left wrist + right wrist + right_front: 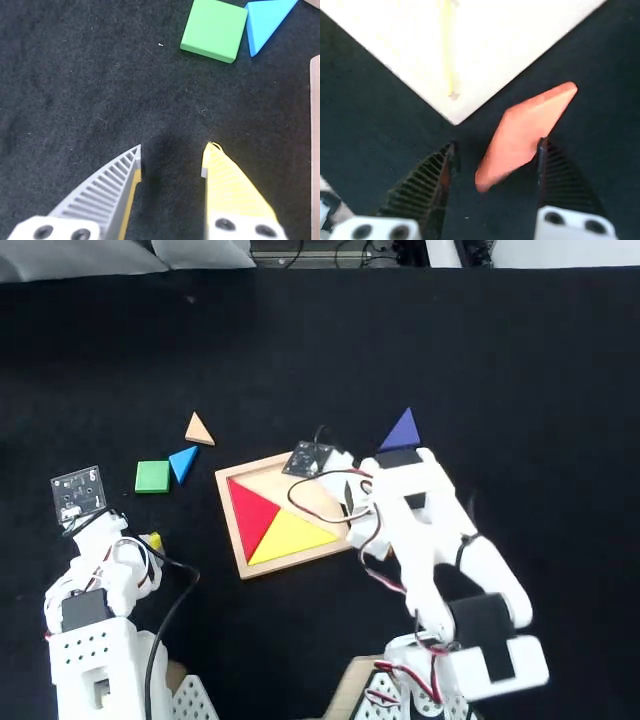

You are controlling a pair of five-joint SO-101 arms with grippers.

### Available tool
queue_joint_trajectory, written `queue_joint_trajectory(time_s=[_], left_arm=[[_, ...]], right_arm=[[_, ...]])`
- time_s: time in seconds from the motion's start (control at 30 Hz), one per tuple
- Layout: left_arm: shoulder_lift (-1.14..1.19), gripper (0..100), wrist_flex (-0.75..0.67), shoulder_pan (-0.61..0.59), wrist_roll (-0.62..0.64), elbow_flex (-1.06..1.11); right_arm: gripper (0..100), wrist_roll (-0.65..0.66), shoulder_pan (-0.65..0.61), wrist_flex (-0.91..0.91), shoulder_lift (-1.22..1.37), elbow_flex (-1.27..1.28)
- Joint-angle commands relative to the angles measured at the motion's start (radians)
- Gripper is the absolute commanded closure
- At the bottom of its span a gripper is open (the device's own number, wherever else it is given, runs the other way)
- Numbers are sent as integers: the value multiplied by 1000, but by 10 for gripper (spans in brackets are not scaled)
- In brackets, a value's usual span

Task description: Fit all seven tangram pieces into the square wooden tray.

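Tray [275, 485] holds red triangle [250, 512], yellow triangle [290, 536]; green square [152, 477] outside, flat.

Surface: black table [300, 350].
Centre: wooden tray [232, 530] is laid.
Left of tray: green square [152, 477], light-blue triangle [183, 462], tan triangle [198, 430].
Beyond tray's right corner: dark-blue triangle [402, 430].

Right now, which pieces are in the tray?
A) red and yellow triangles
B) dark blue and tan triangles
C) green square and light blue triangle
A: the red triangle and the yellow triangle lie inside the tray, while the green square sits outside it.
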Motion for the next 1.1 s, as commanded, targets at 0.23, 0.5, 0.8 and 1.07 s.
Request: queue_joint_trajectory(time_s=[0.23, 0.5, 0.8, 1.07], left_arm=[[-8, 794, -14, 13, -6, -8], [-8, 794, -15, 13, -6, -8], [-8, 794, -15, 13, -6, -8], [-8, 794, -14, 13, -6, -8]], right_arm=[[753, -43, 17, -55, 176, -102], [783, -66, 63, -52, 143, -122], [783, -140, 83, 46, -189, -87], [786, -123, -32, 11, -203, 27]])
